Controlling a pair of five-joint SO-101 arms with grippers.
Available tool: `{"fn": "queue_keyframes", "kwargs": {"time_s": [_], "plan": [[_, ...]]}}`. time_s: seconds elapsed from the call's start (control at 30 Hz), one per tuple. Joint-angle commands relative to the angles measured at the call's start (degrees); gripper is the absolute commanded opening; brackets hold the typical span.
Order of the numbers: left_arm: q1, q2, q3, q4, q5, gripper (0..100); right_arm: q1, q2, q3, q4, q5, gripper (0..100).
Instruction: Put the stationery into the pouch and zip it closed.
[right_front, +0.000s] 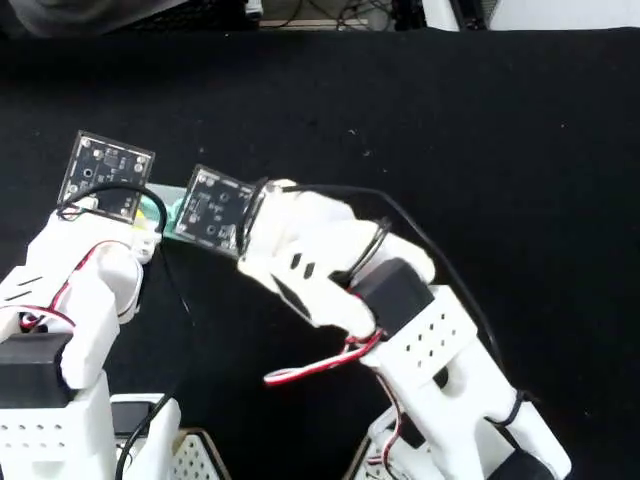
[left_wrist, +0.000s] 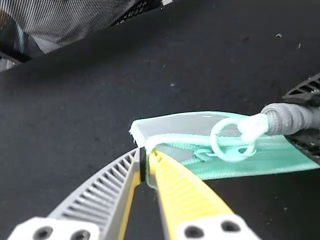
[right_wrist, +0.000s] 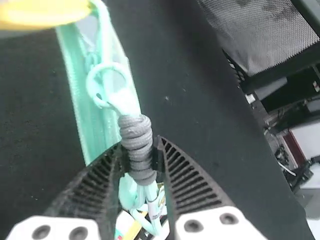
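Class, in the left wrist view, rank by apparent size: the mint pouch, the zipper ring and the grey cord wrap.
Largest: mint pouch.
Then zipper ring and grey cord wrap look about alike; the wrap runs off the edge, so I leave them unranked.

The table (right_front: 470, 120) is covered by a black cloth (right_front: 300, 90) that runs to a straight far edge. A mint-green pouch (right_front: 172, 215) is held by both grippers above the cloth on the left arm's side, well in from that edge. The left wrist view shows the pouch (left_wrist: 270, 157) above the dark surface with its zip (left_wrist: 200, 152) facing up. A few pale specks (left_wrist: 172, 85) dot the cloth beyond it, one speck (right_wrist: 166, 99) appearing just beside the pouch's long edge.
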Motion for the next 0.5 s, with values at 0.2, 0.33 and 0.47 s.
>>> {"fn": "queue_keyframes", "kwargs": {"time_s": [0.2, 0.33, 0.47], "plan": [[9.27, 0.0, 4.53, -0.09, 6.86, 3, 12.57, -13.93, 0.04, 0.09, -2.2, 1.2], [14.11, 0.0, 4.35, -0.09, 6.77, 3, 13.98, -16.48, 1.01, 1.14, -2.99, 1.2], [12.09, 0.0, 9.45, -4.04, 6.42, 3, 14.15, -16.84, 3.56, 3.25, -2.73, 1.2]]}}
